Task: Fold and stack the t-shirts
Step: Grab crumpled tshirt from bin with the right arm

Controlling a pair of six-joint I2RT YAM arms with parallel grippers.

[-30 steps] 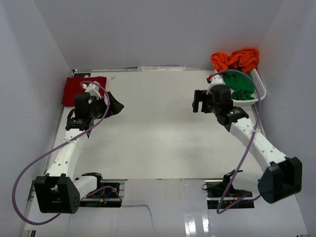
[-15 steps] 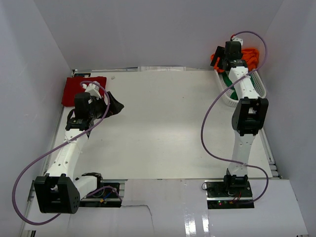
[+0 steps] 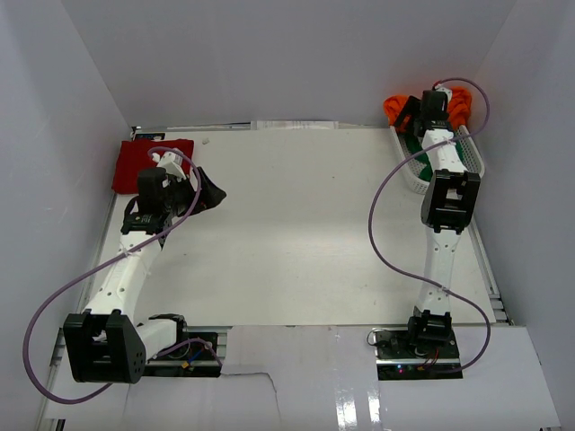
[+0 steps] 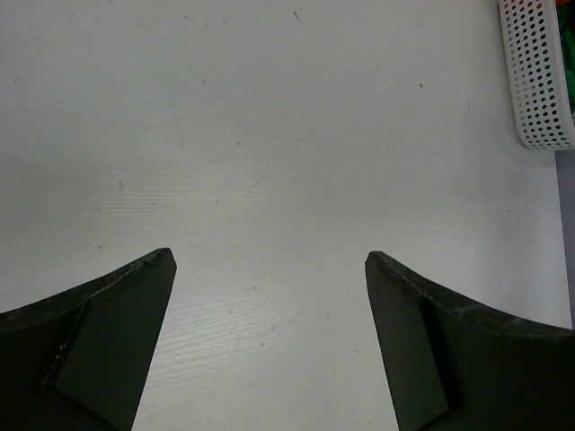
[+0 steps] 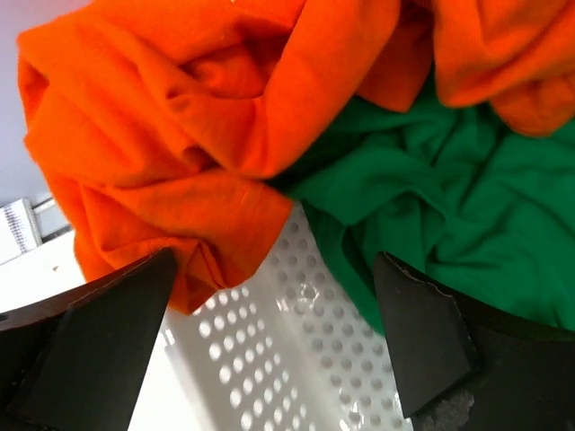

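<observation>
- White table (image 3: 296,233) takes up most of the floor of the booth, with pale walls around it.
- Right arm reaches straight out to the far right corner. Left arm is bent over the far left part of the table.
- White perforated plastic basket (image 3: 473,163) sits at the far right edge and holds two of the shirts.
- Orange t-shirt (image 5: 180,108) is bunched up and spills over the basket's far end.
- Green t-shirt (image 5: 449,197) is crumpled in the basket, tucked under and beside the orange one.
- Dark red t-shirt (image 3: 135,162) lies flat as a neat rectangle in the far left corner, just beyond the left wrist.
- Right gripper (image 5: 274,260) hangs over the basket rim with its fingers spread wide, gripping nothing.
- Left gripper (image 4: 269,259) is likewise spread, with only bare tabletop between its fingers.
</observation>
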